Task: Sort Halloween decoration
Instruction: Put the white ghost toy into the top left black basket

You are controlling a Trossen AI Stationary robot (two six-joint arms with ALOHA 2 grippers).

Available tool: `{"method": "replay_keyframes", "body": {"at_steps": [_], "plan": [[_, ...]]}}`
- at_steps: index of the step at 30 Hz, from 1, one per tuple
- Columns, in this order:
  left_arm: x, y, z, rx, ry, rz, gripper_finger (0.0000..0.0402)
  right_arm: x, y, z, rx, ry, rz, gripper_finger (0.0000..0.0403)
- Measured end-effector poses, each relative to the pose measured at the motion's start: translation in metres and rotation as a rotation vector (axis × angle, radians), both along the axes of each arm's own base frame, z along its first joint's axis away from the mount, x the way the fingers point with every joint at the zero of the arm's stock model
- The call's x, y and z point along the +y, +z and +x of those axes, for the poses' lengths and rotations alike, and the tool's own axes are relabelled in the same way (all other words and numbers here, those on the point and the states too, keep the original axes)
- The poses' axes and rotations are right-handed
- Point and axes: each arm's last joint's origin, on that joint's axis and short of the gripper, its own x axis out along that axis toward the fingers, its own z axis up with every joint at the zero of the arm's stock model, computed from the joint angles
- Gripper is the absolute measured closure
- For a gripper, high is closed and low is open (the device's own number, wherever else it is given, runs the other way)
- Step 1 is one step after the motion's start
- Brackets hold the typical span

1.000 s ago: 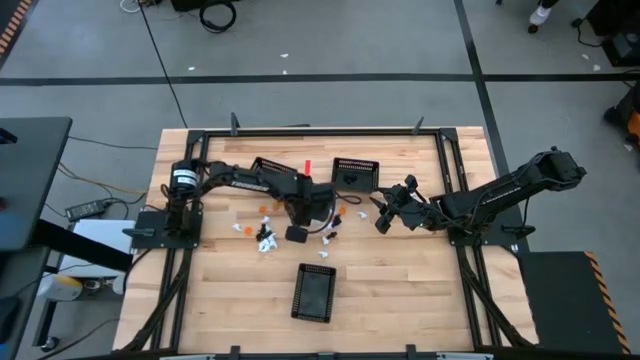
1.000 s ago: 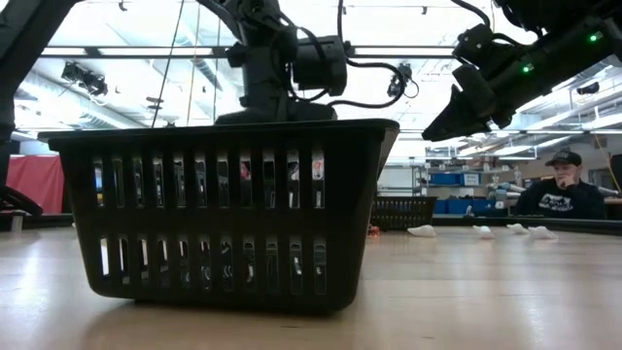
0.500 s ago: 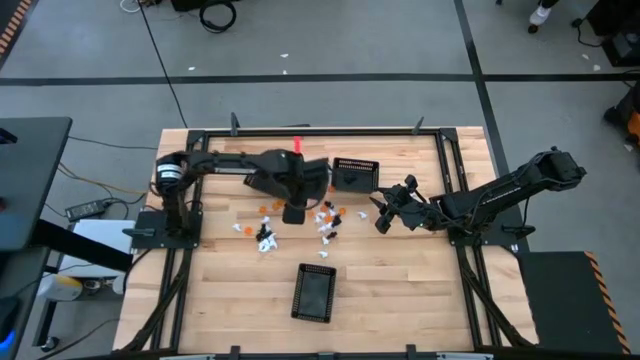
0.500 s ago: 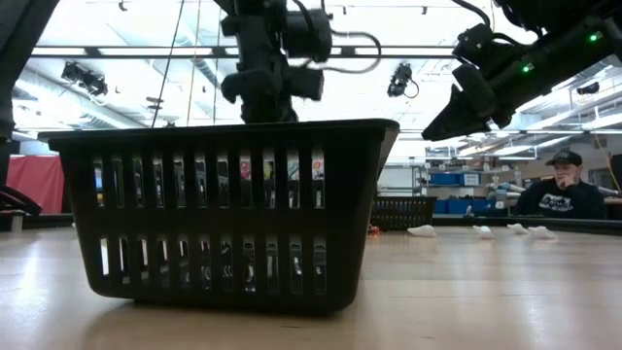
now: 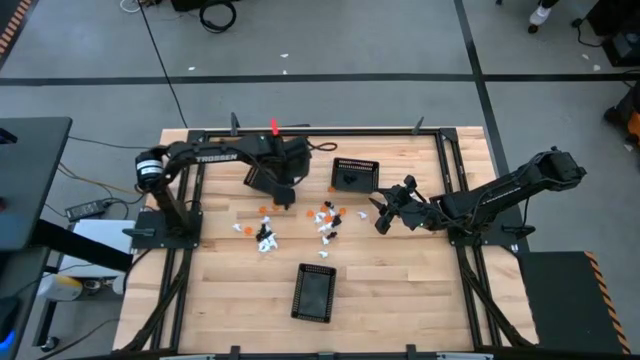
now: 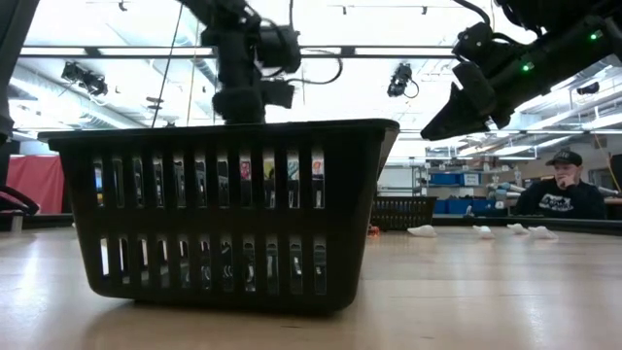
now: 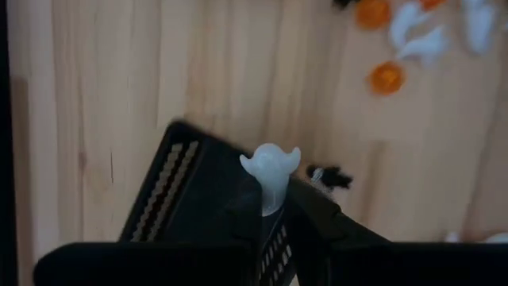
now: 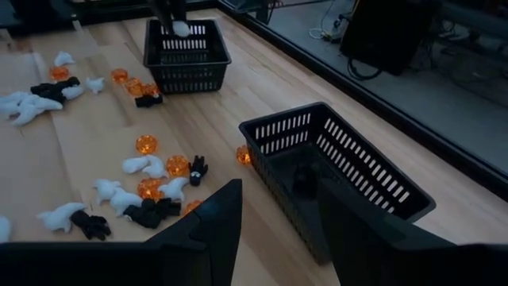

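basket [image 6: 228,209] hiding trinkets behind, left claw [image 7: 266,213] tips cut off

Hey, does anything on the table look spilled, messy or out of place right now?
Yes. Small orange, white and black trinkets lie scattered loose on the wooden table, not in the baskets. The left claw holds one white ghost figure over a black basket. Nothing looks damaged.

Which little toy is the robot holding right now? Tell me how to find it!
Find the black basket under the left arm. Just above it, the left gripper pinches a tiny white ghost. The other ghosts lie on the wood among orange and black trinkets; this one is up in the air.
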Motion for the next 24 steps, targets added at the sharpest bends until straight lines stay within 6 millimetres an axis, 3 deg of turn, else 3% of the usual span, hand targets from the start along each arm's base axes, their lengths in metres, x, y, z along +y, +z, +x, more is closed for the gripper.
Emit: {"method": "replay_keyframes", "body": {"at_steps": [13,24], "plan": [[0.04,-0.059,-0.041,0.003,0.217,-0.021,0.0352,0.0,0.002,0.001,-0.012,0.013,-0.002,0.0233],[0.042,-0.084,-0.053,-0.016,0.256,-0.018,0.0351,0.001,0.003,0.002,-0.024,0.015,-0.001,0.0233]]}}
